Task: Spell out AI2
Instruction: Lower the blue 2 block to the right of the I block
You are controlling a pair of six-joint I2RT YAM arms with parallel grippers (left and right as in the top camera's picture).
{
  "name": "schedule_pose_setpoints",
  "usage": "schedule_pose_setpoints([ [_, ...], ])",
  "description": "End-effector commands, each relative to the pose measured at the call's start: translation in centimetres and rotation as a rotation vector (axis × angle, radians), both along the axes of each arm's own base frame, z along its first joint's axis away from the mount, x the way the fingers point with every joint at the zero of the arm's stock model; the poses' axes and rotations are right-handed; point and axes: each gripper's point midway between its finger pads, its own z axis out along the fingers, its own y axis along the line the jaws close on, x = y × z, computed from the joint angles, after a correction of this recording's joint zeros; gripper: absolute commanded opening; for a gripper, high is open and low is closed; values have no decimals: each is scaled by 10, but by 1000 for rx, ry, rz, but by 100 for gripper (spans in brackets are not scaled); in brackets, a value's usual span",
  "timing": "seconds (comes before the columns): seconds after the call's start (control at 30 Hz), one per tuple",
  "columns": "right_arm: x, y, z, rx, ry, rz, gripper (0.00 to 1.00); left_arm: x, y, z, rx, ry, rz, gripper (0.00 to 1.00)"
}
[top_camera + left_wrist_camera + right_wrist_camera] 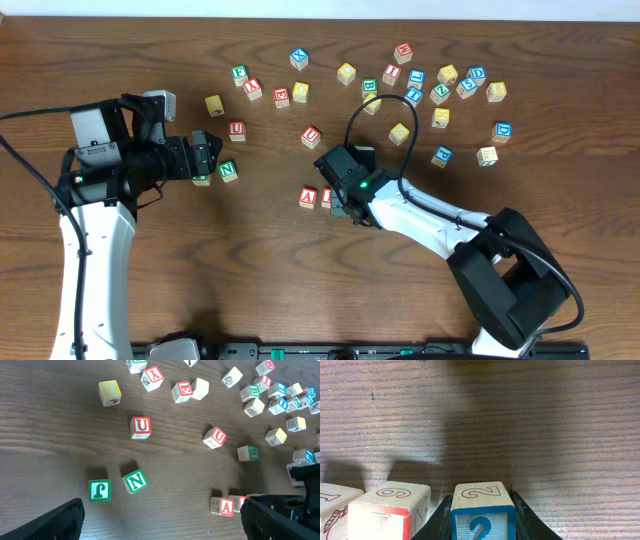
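My right gripper [482,519] is shut on a blue "2" block [482,510], its fingers on the block's left and right sides. The block sits level with a red-edged block [390,507] just to its left, with a narrow gap between them. A third block [332,505] is at the far left. In the overhead view the red "A" block [308,197] and the red block beside it [326,196] lie in a row, with the right gripper [343,200] over the row's right end. My left gripper [162,515] is open and empty above bare table; it also shows in the overhead view [205,160].
A green "J" block [99,490] and a green "N" block [134,481] lie near the left gripper. Two red "U" blocks [141,427] [215,437] lie farther off. Many loose letter blocks [440,85] are scattered across the back of the table.
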Motion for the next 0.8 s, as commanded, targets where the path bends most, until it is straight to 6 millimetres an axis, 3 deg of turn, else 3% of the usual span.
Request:
schedule_pose_setpoints([
  [0.0, -4, -6, -9, -21, 24, -21, 11, 3, 2, 5, 9, -15, -7, 98],
  [0.3, -4, -5, -9, -15, 28, -18, 11, 3, 2, 4, 9, -15, -7, 98],
  [0.53, -4, -4, -9, -9, 29, -22, 30, 3, 2, 4, 9, -15, -7, 98],
  [0.77, -4, -4, -9, -9, 29, -22, 35, 3, 2, 4, 9, -15, -7, 98],
])
